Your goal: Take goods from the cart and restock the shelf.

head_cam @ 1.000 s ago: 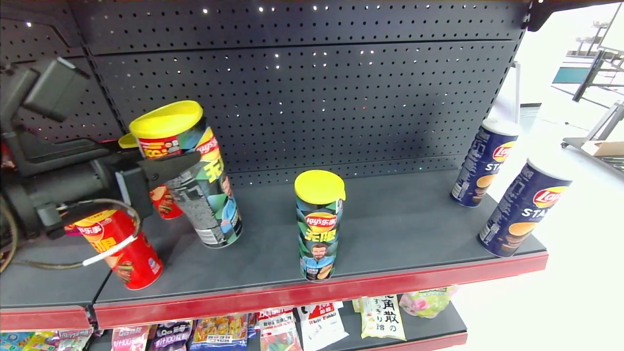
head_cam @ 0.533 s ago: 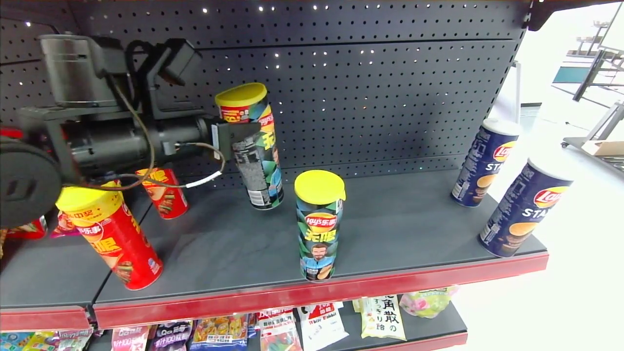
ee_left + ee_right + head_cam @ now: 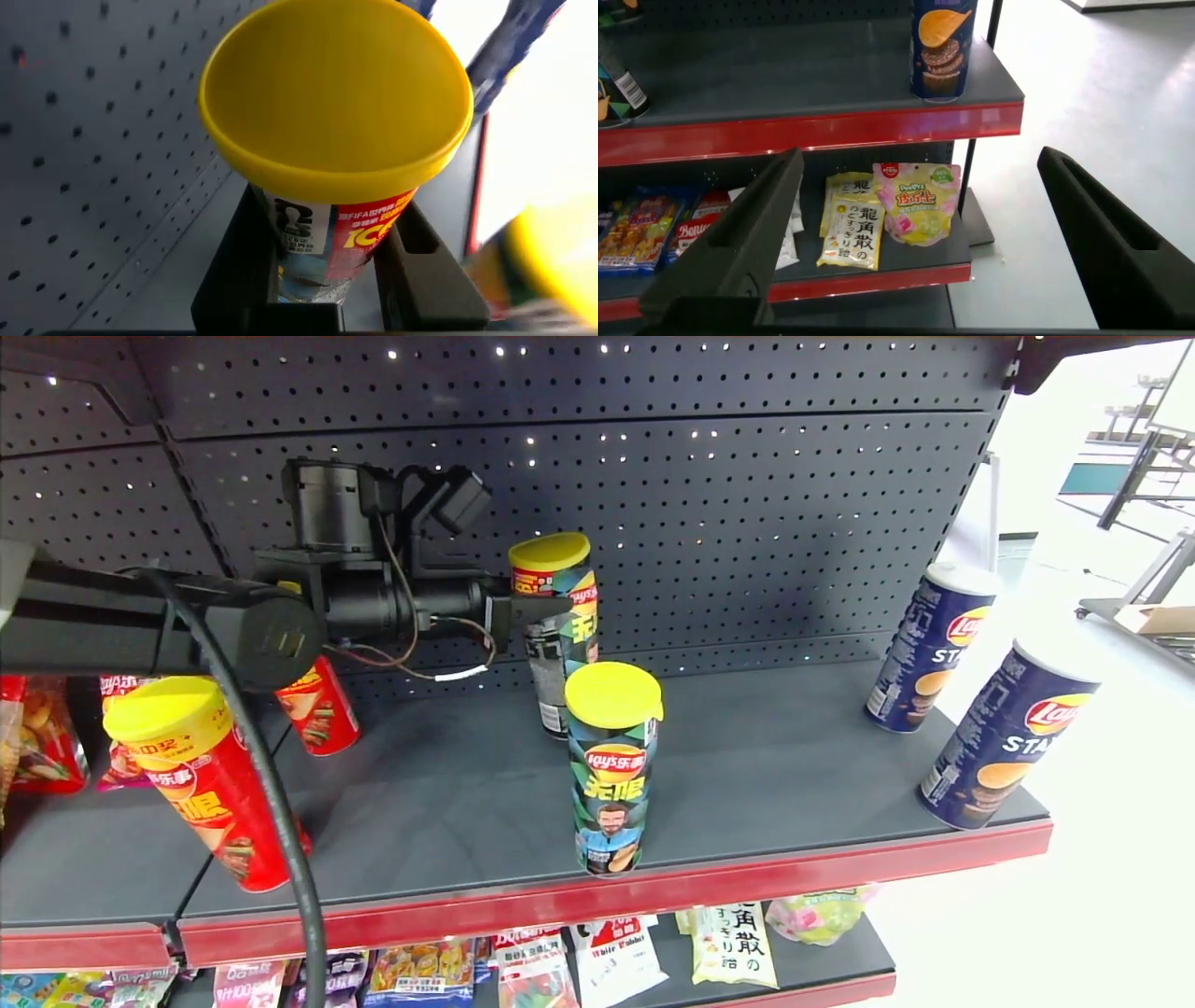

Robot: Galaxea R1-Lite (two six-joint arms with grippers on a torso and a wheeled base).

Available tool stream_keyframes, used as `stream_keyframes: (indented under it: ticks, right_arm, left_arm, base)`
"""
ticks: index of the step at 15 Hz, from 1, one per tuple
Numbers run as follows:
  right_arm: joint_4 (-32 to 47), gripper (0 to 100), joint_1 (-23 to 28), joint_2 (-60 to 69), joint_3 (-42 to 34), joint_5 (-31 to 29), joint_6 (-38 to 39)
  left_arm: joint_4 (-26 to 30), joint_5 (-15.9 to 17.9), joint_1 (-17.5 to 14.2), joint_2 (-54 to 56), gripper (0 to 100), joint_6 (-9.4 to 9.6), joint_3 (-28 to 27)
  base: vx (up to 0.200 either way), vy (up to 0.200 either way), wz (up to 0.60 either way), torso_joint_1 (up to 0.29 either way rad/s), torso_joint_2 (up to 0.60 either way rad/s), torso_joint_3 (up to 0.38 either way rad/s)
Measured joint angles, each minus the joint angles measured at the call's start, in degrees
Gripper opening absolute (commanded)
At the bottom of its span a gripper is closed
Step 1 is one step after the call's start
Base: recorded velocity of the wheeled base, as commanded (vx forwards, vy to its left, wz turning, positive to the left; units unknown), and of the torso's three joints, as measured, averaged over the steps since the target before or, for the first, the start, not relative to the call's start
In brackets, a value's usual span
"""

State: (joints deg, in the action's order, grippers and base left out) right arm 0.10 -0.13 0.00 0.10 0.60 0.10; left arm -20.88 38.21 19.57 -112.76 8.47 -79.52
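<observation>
A cardboard box sits near a metal rack.

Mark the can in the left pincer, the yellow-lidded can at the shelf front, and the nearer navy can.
held can (image 3: 549, 551), head view, yellow lid.
front can (image 3: 611, 784), head view, label middle.
nearer navy can (image 3: 1004, 751), head view, label.

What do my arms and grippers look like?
The left arm is matte black, a boxy link and round joint, with a thick black cable beneath, thin wires with a white sleeve at the wrist and a camera block on top. The left gripper and right gripper have flat black fingers, the right's long and tapered.
</observation>
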Motion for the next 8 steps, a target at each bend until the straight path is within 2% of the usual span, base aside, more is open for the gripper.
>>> stream_keyframes:
  ticks: [1,2,5,7,8]
  right_arm:
    - [0.0,100,0.0,0.0,0.0,0.0,0.0]
    - [0.0,100,0.0,0.0,0.0,0.0,0.0]
    - [0.0,100,0.0,0.0,0.0,0.0,0.0]
    - [0.0,100,0.0,0.0,0.0,0.0,0.0]
    - [0.0,100,0.0,0.0,0.0,0.0,0.0]
  left_arm:
    - [0.1,0.7,-0.4,-1.2,0,1.18,-0.6]
    - [0.3,1.3,-1.1,-2.5,0,3.16,-1.3]
    - [0.0,6.9,-2.2,-5.4,0,5.18,-2.9]
    - [-0.2,9.4,-2.2,-6.9,0,8.17,-3.6]
    - [-0.1,10.2,-2.4,-7.5,0,8.92,-4.0]
  base:
    - [0.000,0.000,0.00,0.000,0.00,0.000]
    - [0.000,0.000,0.00,0.000,0.00,0.000]
    - [0.000,0.000,0.00,0.000,0.00,0.000]
    - [0.000,0.000,0.00,0.000,0.00,0.000]
    - [0.000,0.000,0.00,0.000,0.00,0.000]
